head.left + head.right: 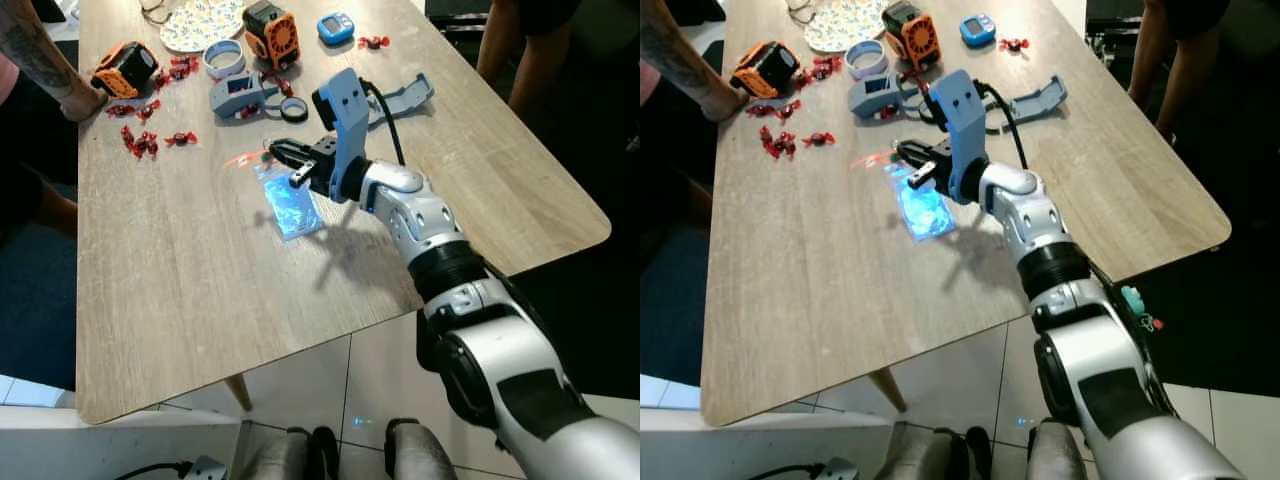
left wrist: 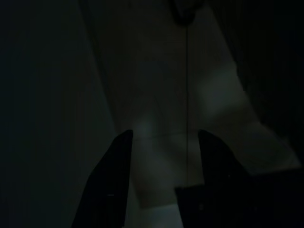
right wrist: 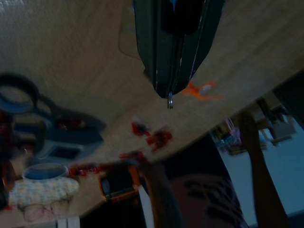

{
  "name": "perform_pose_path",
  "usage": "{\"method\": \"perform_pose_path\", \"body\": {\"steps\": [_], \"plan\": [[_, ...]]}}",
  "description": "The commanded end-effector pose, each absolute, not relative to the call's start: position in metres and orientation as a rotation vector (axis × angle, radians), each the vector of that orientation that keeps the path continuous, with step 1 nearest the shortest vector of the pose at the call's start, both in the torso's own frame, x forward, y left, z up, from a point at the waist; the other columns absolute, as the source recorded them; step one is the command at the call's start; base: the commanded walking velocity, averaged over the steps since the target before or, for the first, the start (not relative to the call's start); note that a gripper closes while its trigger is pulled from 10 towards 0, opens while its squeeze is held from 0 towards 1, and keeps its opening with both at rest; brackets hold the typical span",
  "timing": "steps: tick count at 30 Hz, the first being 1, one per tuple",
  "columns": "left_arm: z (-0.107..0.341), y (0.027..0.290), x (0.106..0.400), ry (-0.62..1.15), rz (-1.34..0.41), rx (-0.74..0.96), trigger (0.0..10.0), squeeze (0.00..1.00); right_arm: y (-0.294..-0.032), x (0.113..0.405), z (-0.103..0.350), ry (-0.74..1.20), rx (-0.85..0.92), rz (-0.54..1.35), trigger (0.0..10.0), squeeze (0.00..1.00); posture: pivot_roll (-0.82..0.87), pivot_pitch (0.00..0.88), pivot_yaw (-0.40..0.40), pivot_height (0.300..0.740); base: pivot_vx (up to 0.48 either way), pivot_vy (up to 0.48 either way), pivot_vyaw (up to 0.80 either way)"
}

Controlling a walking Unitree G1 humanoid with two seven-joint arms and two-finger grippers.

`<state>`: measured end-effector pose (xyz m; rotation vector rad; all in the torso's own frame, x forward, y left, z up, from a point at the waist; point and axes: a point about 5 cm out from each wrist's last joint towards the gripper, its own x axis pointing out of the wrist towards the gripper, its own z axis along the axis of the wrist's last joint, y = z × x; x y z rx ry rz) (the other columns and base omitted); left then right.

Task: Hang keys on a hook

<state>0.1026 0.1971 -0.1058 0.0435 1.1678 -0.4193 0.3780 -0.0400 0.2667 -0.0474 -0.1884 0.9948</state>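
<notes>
My right gripper [image 1: 283, 158] reaches over the middle of the wooden table [image 1: 180, 280], fingers shut. In the right wrist view a small metal ring [image 3: 169, 100] pokes out from between the fingertips. A blurred orange tag [image 1: 240, 159] shows just past the tips, low over the table; I cannot tell whether it hangs from the ring. Under the gripper lies a clear plastic sleeve [image 1: 290, 207] lit blue. A grey-blue bracket [image 1: 408, 98] lies behind the arm. My left gripper [image 2: 164, 166] hangs in the dark with its fingers apart.
At the table's far end lie red wrapped sweets [image 1: 143, 140], two orange-black devices [image 1: 125, 68], a grey-blue tool [image 1: 240, 95], a tape roll [image 1: 224, 57] and a blue timer [image 1: 336, 27]. A person's hand [image 1: 80, 103] rests at the left edge; another person [image 1: 520, 50] stands far right.
</notes>
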Motion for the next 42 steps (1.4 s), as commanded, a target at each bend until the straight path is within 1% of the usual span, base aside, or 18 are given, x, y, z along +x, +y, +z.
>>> {"method": "perform_pose_path", "body": {"steps": [1,4,5,8,10,12,15,17,23,24,26,28,30,32,34,38,39,42], "plan": [[-0.106,0.21,0.095,1.183,-0.358,0.008,10.0,0.0,-0.038,0.371,0.268,-0.241,-0.029,1.038,0.0,0.0,-0.14,0.281,0.181,0.74,0.0,0.0,0.0],[-0.103,0.213,0.1,1.156,-0.332,-0.023,10.0,0.0,-0.04,0.366,0.268,-0.269,-0.014,1.051,0.0,0.0,-0.14,0.281,0.181,0.74,0.0,0.0,0.0],[-0.098,0.219,0.112,1.09,-0.299,-0.082,10.0,0.0,-0.044,0.357,0.267,-0.305,0.019,1.09,0.0,0.0,-0.14,0.275,0.179,0.74,0.0,0.0,0.0],[-0.095,0.222,0.118,1.055,-0.286,-0.117,10.0,0.0,-0.045,0.353,0.265,-0.313,0.026,1.102,0.0,0.0,-0.14,0.267,0.176,0.74,0.0,0.0,0.0],[-0.087,0.227,0.13,0.977,-0.285,-0.189,10.0,0.0,-0.049,0.348,0.261,-0.316,0.042,1.117,0.0,0.0,-0.14,0.26,0.172,0.74,0.0,0.0,0.0],[-0.079,0.232,0.142,0.908,-0.303,-0.231,10.0,0.0,-0.054,0.344,0.258,-0.315,0.053,1.127,0.0,0.0,-0.14,0.257,0.167,0.74,0.0,0.0,0.0],[-0.077,0.233,0.146,0.887,-0.313,-0.242,10.0,0.0,-0.055,0.343,0.256,-0.313,0.056,1.13,0.0,0.0,-0.14,0.257,0.167,0.74,0.0,0.0,0.0],[-0.07,0.235,0.153,0.834,-0.364,-0.275,10.0,0.0,-0.061,0.337,0.251,-0.304,0.064,1.155,0.0,0.0,-0.14,0.251,0.161,0.74,0.0,0.0,0.0],[-0.064,0.237,0.159,0.801,-0.413,-0.285,10.0,0.0,-0.071,0.326,0.236,-0.245,0.063,1.197,0.0,0.0,-0.13,0.248,0.158,0.74,0.0,0.0,0.0],[-0.064,0.238,0.158,0.804,-0.407,-0.285,10.0,0.0,-0.073,0.322,0.226,-0.197,0.025,1.207,0.0,0.0,-0.14,0.246,0.156,0.74,0.0,0.0,0.0],[-0.065,0.238,0.157,0.813,-0.395,-0.291,10.0,0.0,-0.074,0.318,0.22,-0.162,0.041,1.225,0.0,0.0,-0.14,0.246,0.156,0.74,0.0,0.0,0.0],[-0.07,0.237,0.149,0.845,-0.387,-0.303,10.0,0.0,-0.077,0.302,0.224,-0.174,0.177,1.302,0.0,0.0,-0.14,0.248,0.156,0.74,0.0,0.0,0.0],[-0.071,0.237,0.147,0.852,-0.386,-0.305,10.0,0.0,-0.077,0.298,0.227,-0.185,0.217,1.324,0.0,0.0,-0.14,0.248,0.156,0.74,0.0,0.0,0.0],[-0.078,0.236,0.132,0.909,-0.352,-0.316,10.0,0.0,-0.082,0.28,0.235,-0.213,0.294,1.414,0.0,0.0,-0.15,0.252,0.16,0.74,0.0,0.0,0.0],[-0.08,0.236,0.128,0.924,-0.343,-0.318,10.0,0.0,-0.083,0.276,0.236,-0.212,0.306,1.435,0.0,0.0,-0.15,0.252,0.16,0.74,0.0,0.0,0.0],[-0.087,0.238,0.111,0.982,-0.289,-0.332,10.0,0.0,-0.085,0.25,0.235,-0.176,0.313,1.586,0.0,0.0,-0.15,0.252,0.16,0.74,0.0,0.0,0.0],[-0.087,0.238,0.111,0.982,-0.289,-0.332,10.0,0.0,-0.085,0.25,0.235,-0.176,0.313,1.586,0.0,0.0,-0.15,0.252,0.16,0.74,0.0,0.0,0.0],[-0.09,0.237,0.103,1.012,-0.278,-0.347,10.0,0.0,-0.088,0.236,0.242,-0.187,0.368,1.68,0.0,0.0,-0.16,0.248,0.161,0.74,0.0,0.0,0.0]]}}
